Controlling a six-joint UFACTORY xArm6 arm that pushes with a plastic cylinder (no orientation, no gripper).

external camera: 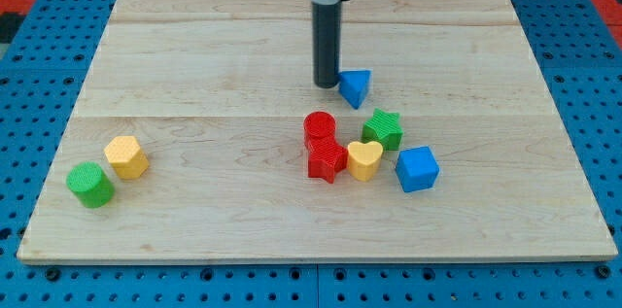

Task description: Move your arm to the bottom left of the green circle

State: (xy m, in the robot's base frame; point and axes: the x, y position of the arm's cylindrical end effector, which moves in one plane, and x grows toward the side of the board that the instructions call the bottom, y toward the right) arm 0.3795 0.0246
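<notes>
The green circle [90, 185] is a short green cylinder near the board's bottom left corner, touching or almost touching a yellow hexagon block [126, 156] up to its right. My tip [326, 85] is at the board's upper middle, far to the right of and above the green circle. It stands just left of a blue triangle block [356, 86], close to touching it.
A cluster lies at the board's middle below my tip: a red cylinder [319, 128], a red star-like block [328, 160], a yellow heart [364, 160], a green star [383, 130] and a blue cube [417, 168]. The wooden board [194, 65] rests on blue pegboard.
</notes>
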